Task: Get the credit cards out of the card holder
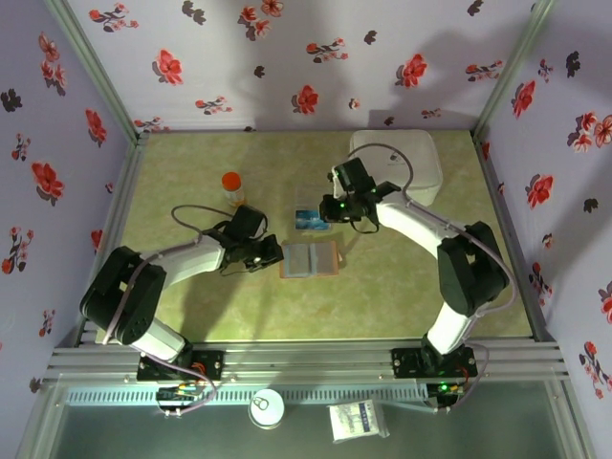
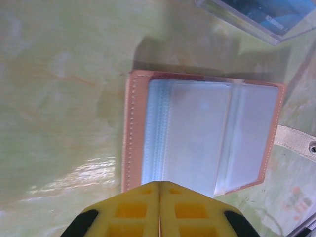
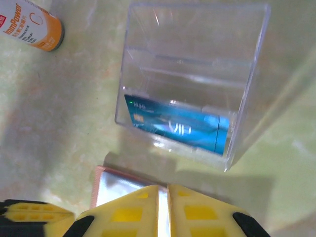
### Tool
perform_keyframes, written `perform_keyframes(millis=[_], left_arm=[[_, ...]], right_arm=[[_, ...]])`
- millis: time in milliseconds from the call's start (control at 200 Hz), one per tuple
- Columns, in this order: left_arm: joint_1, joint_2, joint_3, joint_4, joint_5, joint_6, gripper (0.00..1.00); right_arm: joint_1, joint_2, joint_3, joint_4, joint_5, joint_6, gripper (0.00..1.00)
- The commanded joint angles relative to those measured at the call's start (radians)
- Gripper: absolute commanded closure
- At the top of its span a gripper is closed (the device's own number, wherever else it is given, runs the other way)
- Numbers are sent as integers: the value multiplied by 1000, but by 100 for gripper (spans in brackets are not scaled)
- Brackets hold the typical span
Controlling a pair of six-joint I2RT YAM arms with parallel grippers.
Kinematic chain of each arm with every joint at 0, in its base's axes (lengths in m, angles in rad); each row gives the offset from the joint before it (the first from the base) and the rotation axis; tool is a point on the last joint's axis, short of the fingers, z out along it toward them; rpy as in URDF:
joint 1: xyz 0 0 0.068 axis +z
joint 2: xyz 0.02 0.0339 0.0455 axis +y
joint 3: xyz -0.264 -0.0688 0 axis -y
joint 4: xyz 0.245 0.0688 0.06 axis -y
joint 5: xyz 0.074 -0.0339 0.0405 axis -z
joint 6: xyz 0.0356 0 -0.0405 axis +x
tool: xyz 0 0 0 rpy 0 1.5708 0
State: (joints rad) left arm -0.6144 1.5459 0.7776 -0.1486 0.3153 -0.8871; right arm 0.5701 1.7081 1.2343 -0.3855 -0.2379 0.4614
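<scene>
The tan card holder (image 1: 308,259) lies open and flat on the table, and its pale panels (image 2: 202,138) look bare. My left gripper (image 2: 159,183) is shut at its near left edge, the yellow fingers pressed together with nothing visible between them. A blue credit card (image 3: 177,128) marked VIP lies inside a clear plastic box (image 3: 192,74) just beyond the holder. My right gripper (image 3: 163,187) hovers above the right end of that box. Its fingers are almost together, with only a thin slit and nothing gripped in it.
An orange-capped bottle (image 1: 232,186) stands left of the clear box (image 1: 308,218). A big white rounded box (image 1: 402,163) sits at the back right behind the right arm. The holder's strap (image 2: 296,140) sticks out on its right side.
</scene>
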Motion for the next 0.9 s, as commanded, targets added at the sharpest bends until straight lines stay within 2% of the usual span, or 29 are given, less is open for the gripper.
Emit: perform_keyframes(millis=[0,70,155,375,895], left_arm=[[-12,40,30,21,22,12,95],[-14,55,32,25,25,14,96],[-17,65,34,11,12,19,97],[-23,64,23,-14,-29,34,99],[-23,104,21,-56,-57,63,100]], right_arm=[[42,-63,-73,79,-19,177,87],[69,-84,-114,93,-19,206,85],[102,-90,-145,97,-31,227,77],[165,-55,-175,103,-29,280,70],[203,59,-132,68,-54,329,67]])
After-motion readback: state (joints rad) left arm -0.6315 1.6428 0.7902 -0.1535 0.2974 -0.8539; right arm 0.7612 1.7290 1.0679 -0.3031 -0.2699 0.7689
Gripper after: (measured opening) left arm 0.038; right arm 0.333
